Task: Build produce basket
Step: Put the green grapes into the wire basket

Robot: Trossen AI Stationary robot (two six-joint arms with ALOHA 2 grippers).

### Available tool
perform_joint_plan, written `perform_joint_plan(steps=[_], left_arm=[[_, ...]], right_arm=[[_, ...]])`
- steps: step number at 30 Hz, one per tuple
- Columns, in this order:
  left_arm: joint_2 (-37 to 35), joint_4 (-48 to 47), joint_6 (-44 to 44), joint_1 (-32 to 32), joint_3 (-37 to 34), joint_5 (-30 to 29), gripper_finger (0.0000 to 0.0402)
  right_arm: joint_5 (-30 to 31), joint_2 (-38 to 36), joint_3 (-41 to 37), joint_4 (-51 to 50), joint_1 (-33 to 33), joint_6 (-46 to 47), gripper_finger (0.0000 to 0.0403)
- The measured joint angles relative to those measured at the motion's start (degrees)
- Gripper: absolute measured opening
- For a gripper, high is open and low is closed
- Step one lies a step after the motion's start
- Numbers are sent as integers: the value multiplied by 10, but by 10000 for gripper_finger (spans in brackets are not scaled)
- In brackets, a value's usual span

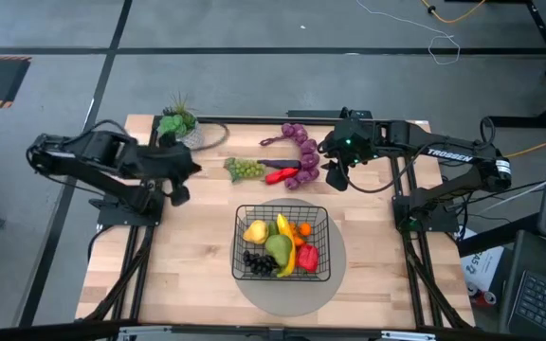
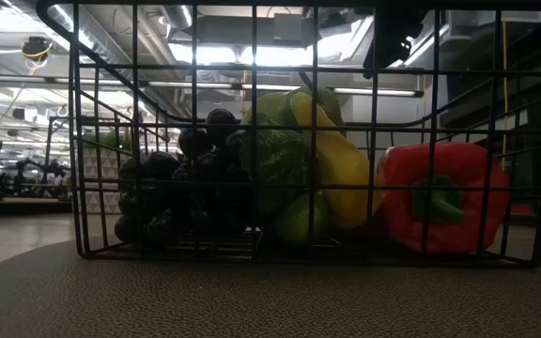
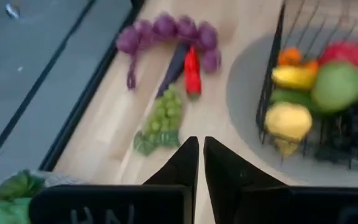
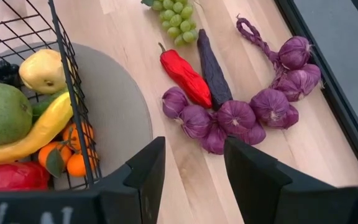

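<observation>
The black wire basket point(image 1: 282, 244) stands on a round grey mat and holds a yellow pear, a green pear point(image 4: 2, 113), a banana point(image 4: 39, 134), orange pieces point(image 4: 73, 155), a red pepper point(image 2: 440, 197) and dark grapes point(image 2: 177, 188). Beyond it, green grapes point(image 1: 245, 169), a red pepper point(image 4: 184, 76), a dark purple pepper point(image 4: 213, 70) and a purple bunch on a string point(image 4: 253, 112) lie on the wooden table. My left gripper point(image 3: 200, 155) hovers shut and empty at the table's left, pointing toward the green grapes. My right gripper point(image 4: 194, 168) hangs open above the table near the purple bunch.
A small pot with a green succulent point(image 1: 178, 123) stands at the table's far left corner, just behind my left arm. Bare wood lies to the left and right of the grey mat point(image 1: 287, 294). The table's far edge runs close behind the purple bunch.
</observation>
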Motion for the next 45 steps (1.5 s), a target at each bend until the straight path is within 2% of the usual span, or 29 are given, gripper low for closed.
perform_joint_plan(steps=[6, 9, 13, 19, 23, 28, 35, 38, 40, 45], left_arm=[[-137, 133, -26, 0, -149, 0, 19], [-202, 162, -62, 0, -226, 1, 19], [-281, 267, -83, 0, -328, -1, 19], [-356, 445, -16, 0, -472, 0, 19], [-388, 525, 36, 0, -546, -1, 19], [-433, 597, 70, 0, -610, -1, 19], [-484, 647, 111, 1, -657, -1, 19], [-505, 681, 140, 9, -681, 17, 19], [-517, 688, 138, 18, -696, 37, 19], [-537, 693, 97, 45, -740, 44, 19]], right_arm=[[0, 0, 0, 0, 0, -13, 165], [1, 0, 0, 1, 0, -13, 165], [1, 0, 0, 7, 0, -14, 165], [1, 0, 0, 15, 0, -28, 165], [1, 0, 0, 16, 0, -29, 165], [1, 0, 0, 18, 0, -31, 165], [1, 0, 0, 32, 0, -58, 165], [0, 0, 0, 44, 0, -58, 165], [0, 0, 0, 48, 0, -60, 165], [0, 0, 0, 48, 0, -75, 165]])
